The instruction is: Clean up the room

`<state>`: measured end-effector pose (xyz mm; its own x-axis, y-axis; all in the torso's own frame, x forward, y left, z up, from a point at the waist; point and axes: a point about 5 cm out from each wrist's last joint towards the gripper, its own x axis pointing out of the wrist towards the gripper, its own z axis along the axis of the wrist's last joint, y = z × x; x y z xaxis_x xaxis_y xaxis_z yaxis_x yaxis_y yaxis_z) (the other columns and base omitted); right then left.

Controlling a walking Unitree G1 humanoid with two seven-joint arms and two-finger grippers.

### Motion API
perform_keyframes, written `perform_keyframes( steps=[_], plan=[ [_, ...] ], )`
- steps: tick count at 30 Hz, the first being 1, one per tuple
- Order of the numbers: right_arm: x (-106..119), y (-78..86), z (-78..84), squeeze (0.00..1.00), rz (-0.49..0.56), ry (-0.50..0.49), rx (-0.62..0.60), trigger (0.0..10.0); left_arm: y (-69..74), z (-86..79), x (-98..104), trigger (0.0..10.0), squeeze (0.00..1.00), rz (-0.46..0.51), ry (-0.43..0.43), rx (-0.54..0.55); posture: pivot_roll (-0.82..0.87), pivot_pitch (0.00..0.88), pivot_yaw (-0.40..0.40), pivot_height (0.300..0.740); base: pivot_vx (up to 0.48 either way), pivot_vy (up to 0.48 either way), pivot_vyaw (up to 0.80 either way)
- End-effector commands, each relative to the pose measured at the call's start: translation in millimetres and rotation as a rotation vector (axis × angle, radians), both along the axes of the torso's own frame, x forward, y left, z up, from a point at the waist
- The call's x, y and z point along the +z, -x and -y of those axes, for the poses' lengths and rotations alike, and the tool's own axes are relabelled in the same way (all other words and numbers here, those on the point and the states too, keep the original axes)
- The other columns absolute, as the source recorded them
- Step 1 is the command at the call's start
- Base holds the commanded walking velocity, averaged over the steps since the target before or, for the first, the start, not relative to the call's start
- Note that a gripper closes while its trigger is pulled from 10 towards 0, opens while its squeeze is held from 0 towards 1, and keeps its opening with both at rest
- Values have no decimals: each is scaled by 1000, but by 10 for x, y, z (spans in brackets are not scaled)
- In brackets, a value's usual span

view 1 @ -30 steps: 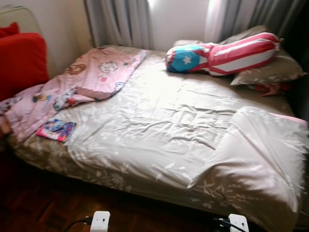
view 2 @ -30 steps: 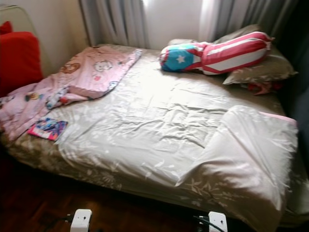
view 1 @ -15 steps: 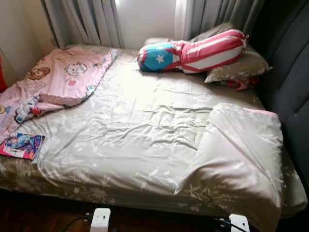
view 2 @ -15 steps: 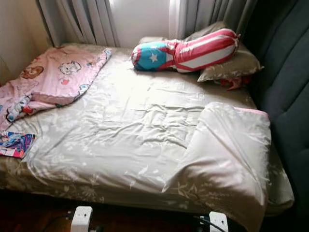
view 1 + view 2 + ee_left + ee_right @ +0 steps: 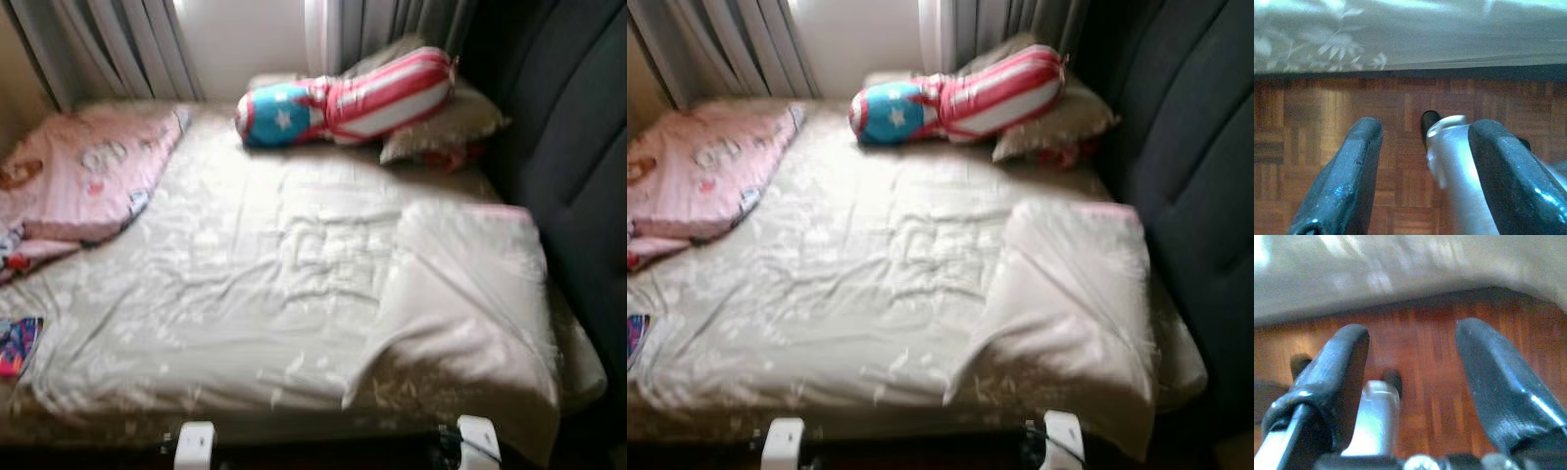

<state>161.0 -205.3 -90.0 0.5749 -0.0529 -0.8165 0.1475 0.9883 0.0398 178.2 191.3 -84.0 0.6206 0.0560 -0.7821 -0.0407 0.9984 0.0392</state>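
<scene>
It stands facing the bed (image 5: 245,284), left hand (image 5: 1420,166) and right hand (image 5: 1410,382) both spread, empty, low. Looks like scouting; next, go on right towards the folded-back duvet.

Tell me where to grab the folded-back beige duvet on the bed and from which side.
Probably grip the beige duvet at its turned-over corner near the headboard end, coming from the robot's own side of the bed. That flap lies doubled and raised, giving the fingers a loose edge. Both grippers hang open above the wooden floor.
</scene>
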Motion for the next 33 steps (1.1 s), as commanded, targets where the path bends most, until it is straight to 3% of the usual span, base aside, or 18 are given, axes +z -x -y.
perform_keyframes(
  steps=[1, 9, 28, 33],
  plan=[
    [-8, 23, 14, 0, -6, 2, -8, 10000, -19, 12, 6, 10000, 0, 2, 4, -3, -37, 54, -31, 733, 0, 0, 0],
    [-1, 10, 16, 0, 4, 2, -14, 10000, -17, 8, 4, 10000, 0, -7, -3, -16, -37, 52, -33, 733, 0, 0, 0],
    [1, 13, 25, 0, 6, 5, -12, 10000, -10, 23, -2, 10000, 0, -13, -3, -21, -37, 52, -38, 733, 0, -382, 0],
    [-5, 23, 18, 0, 1, 9, -1, 10000, 4, 25, -9, 10000, 0, -16, -2, -22, -39, 40, -35, 733, 0, -58, 0]
  ],
)
